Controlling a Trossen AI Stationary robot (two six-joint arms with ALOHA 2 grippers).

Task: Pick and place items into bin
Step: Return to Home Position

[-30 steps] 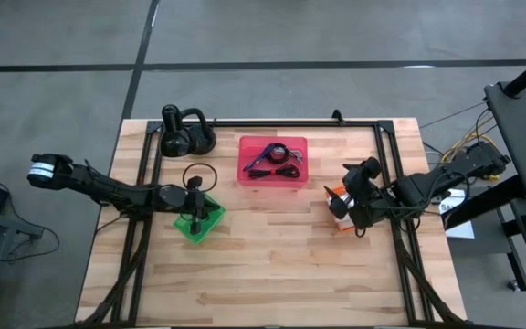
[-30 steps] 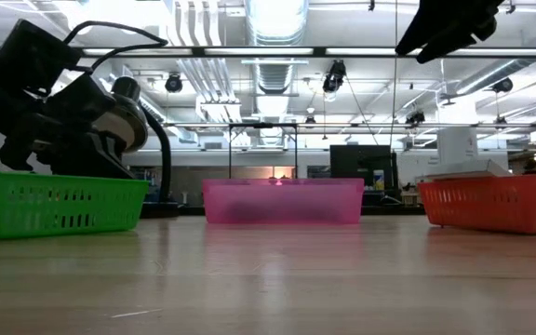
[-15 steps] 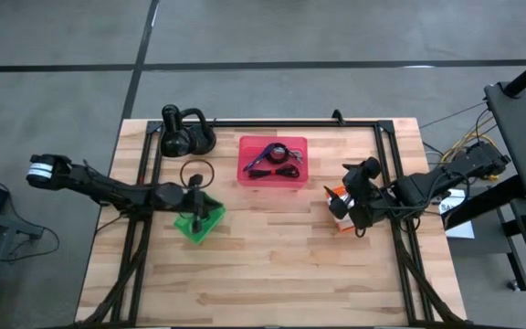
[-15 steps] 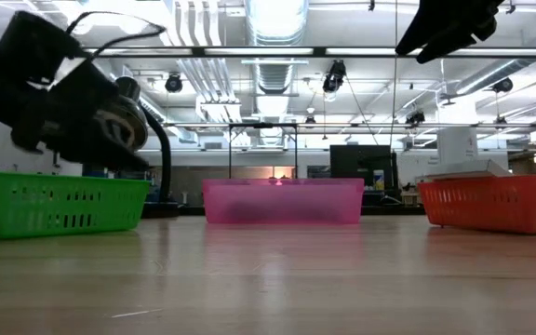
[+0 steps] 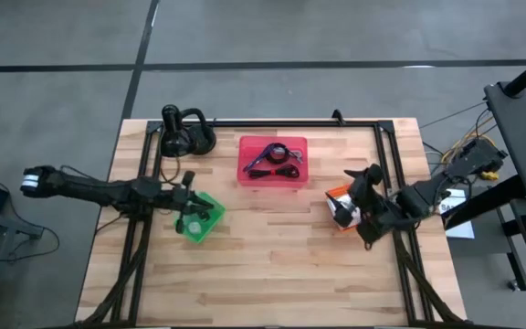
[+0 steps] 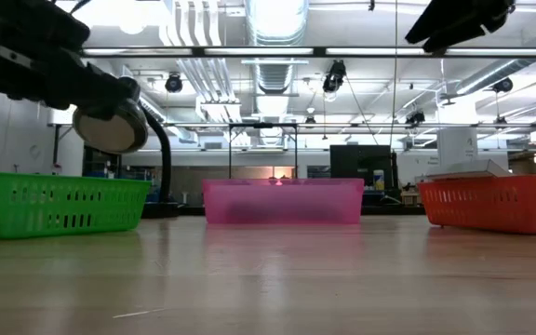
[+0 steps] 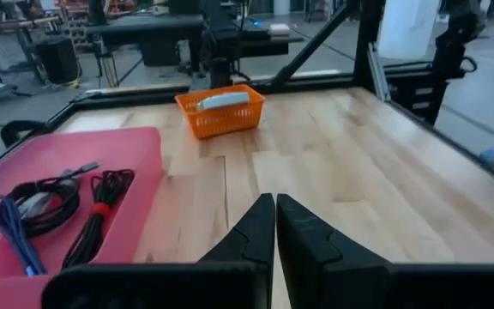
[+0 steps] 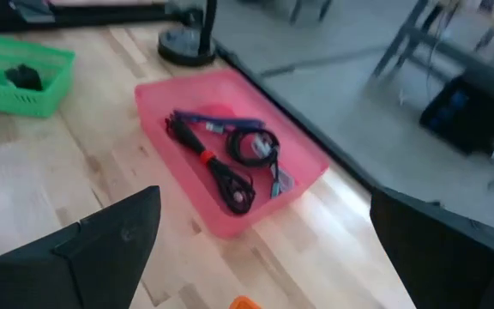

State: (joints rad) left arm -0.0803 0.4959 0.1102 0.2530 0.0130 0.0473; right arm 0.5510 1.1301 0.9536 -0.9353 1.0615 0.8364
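- The black coiled cable (image 8: 221,176), the purple cable (image 8: 217,122) and the short silvery cable (image 8: 279,178) lie tangled together inside the pink bin (image 8: 217,221). This bin sits ahead of the right tool (image 8: 264,197), and ahead and off to one side of the left tool (image 7: 274,202).
- One flat white packet (image 7: 224,100) rests in the orange bin (image 7: 221,120), well ahead of the left tool across the tabletop (image 5: 272,265). The high view places this bin directly beneath the right tool. Whether a second packet lies under the first cannot be told.
- A tiny dark cube (image 8: 26,77) sits in the green bin (image 8: 24,96), far ahead of the right tool. In the high view this bin lies just below and beside the left tool.
- A tiny clear piece shows in the green bin.
- Left tool: fingers pressed together with nothing between them, raised above the tabletop at the green bin's edge.
- Right tool: fingers spread wide and holding nothing, raised over the orange bin.
- Progress: every item that shows lies inside a bin, and no item shows loose on the boards. The picking and placing is therefore judged complete. What appears to be left is only for the two arms to draw back to their rest poses.
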